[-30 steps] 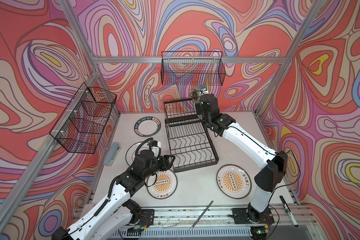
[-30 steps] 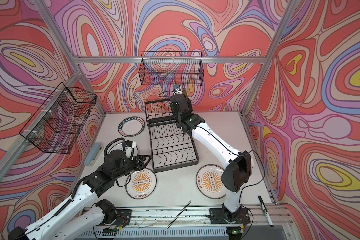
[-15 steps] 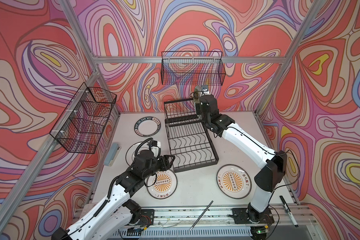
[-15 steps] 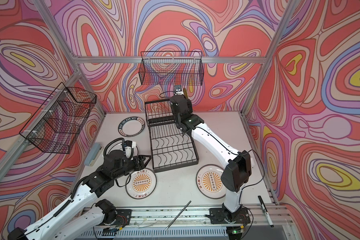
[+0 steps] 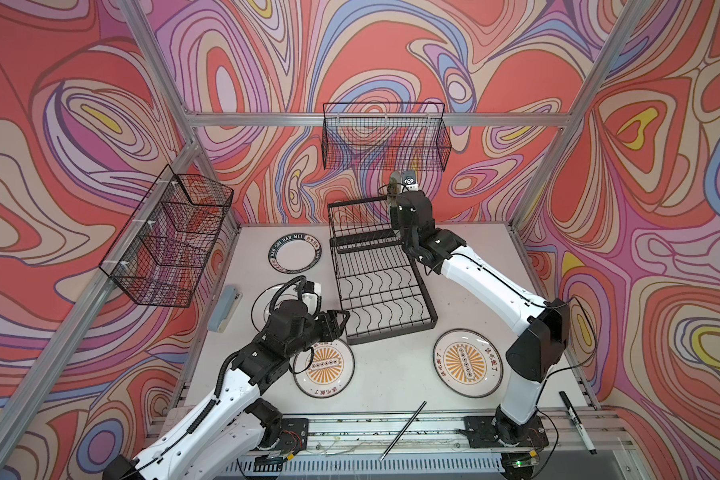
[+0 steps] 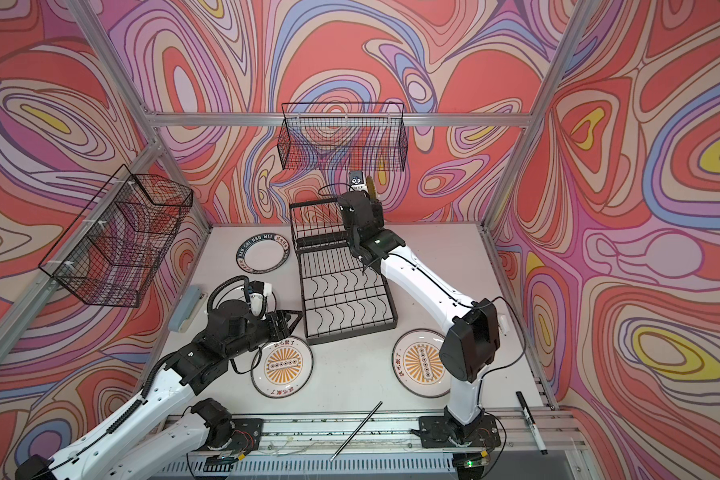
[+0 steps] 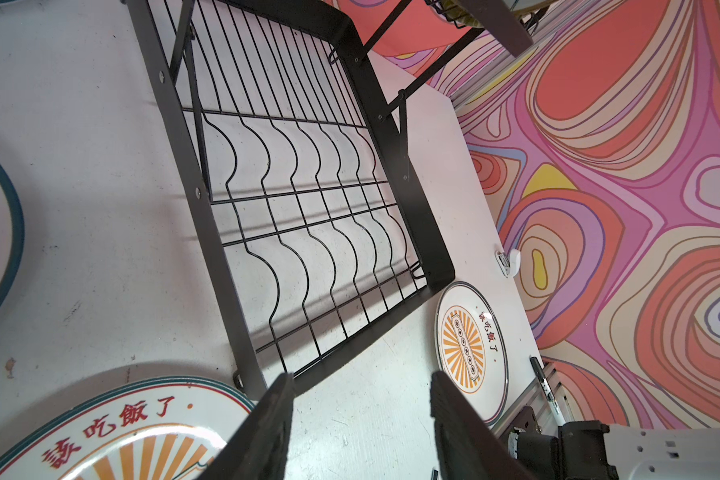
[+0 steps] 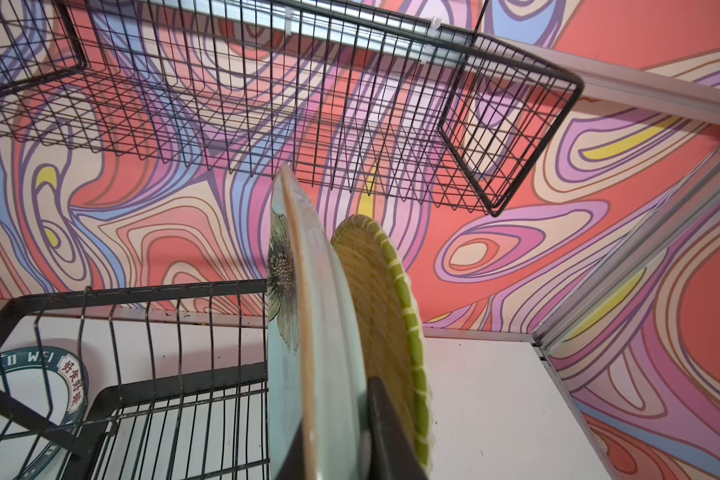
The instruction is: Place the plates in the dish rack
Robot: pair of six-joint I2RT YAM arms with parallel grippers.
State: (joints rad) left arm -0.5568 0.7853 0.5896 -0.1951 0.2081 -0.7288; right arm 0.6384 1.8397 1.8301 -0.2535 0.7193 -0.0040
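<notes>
My right gripper [image 8: 333,451] is shut on the pale green flowered plate [image 8: 308,332], which it holds on edge over the raised back tier of the black dish rack [image 5: 391,332]. Close beside it a yellow plate [image 8: 385,307] stands on edge, its base hidden. In both top views this gripper [image 5: 393,201] is at the rack's far right corner. My left gripper [image 7: 361,382] is open and holds nothing, low over the table by the rack's near left corner [image 7: 242,374]. Flat on the table lie two sunburst plates [image 5: 324,368] [image 5: 467,363], a black lettered plate [image 5: 295,254] and a dark-ringed plate [image 5: 262,305] half under my left arm.
Black mesh baskets hang on the back wall [image 5: 385,137] and the left wall [image 5: 171,237]. A grey-blue case [image 5: 225,309] lies at the table's left edge. A black rod [image 5: 404,430] and a marker [image 5: 574,419] lie on the front rail.
</notes>
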